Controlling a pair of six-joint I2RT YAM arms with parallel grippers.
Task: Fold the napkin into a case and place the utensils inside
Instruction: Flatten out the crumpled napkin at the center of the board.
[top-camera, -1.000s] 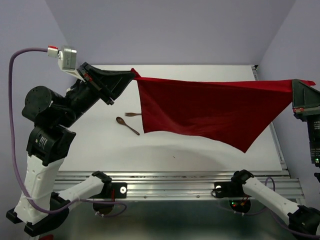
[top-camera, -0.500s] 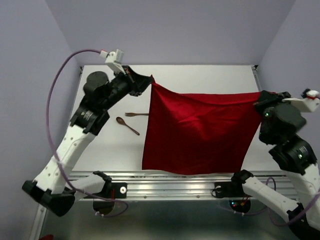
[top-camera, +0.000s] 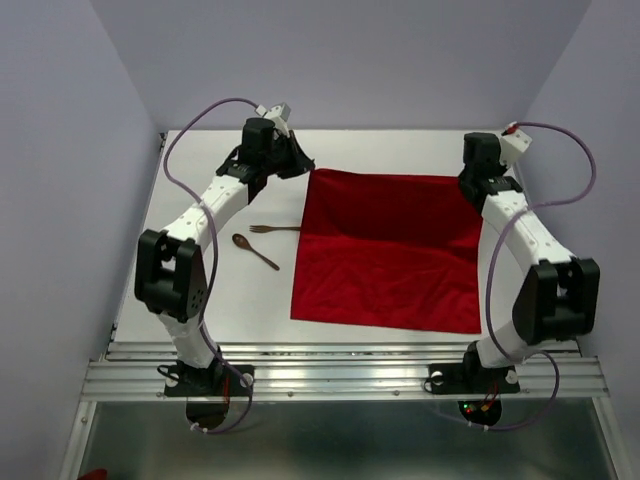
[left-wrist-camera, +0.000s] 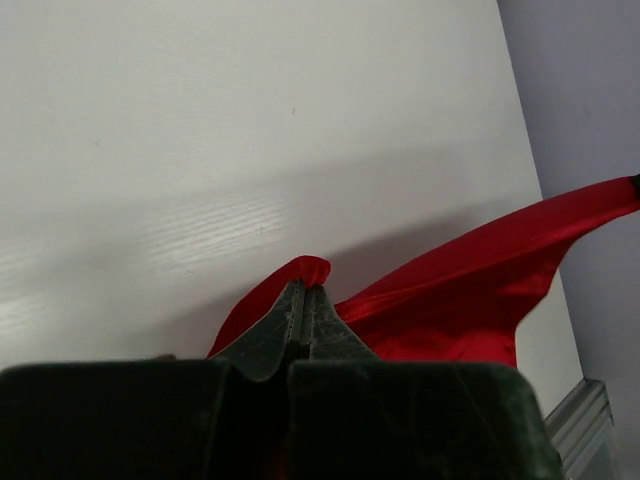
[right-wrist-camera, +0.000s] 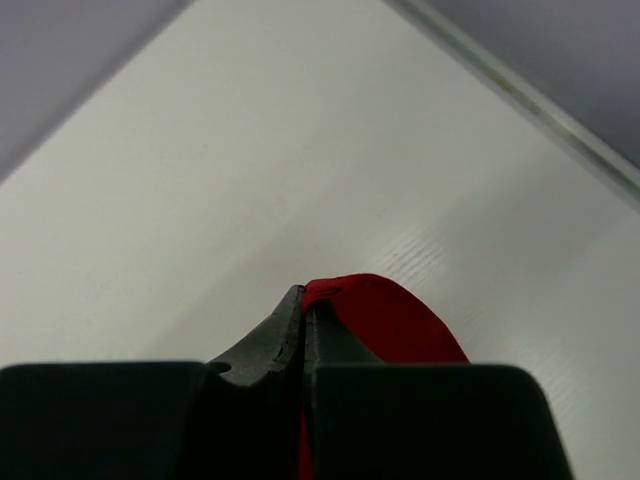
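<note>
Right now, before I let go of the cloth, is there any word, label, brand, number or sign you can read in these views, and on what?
No text can be read in any view.
Bright red square cloth napkin: plain, no print or tag visible.
Dark brown wooden spoon and dark brown wooden fork: no marks visible.
White tabletop: unmarked.
Black joint housing on the left arm: any marking too small to read.

The top view looks steeply down from above and behind the arm bases at the frame's bottom, far enough back to hold the whole table (top-camera: 400, 150). Each wrist view sits low and very close, sighting past its own gripper (left gripper (left-wrist-camera: 303, 290), right gripper (right-wrist-camera: 303, 295), dark along the lower edge) across the tabletop. All three share the napkin (top-camera: 385, 250), the wrist views only a corner each.
</note>
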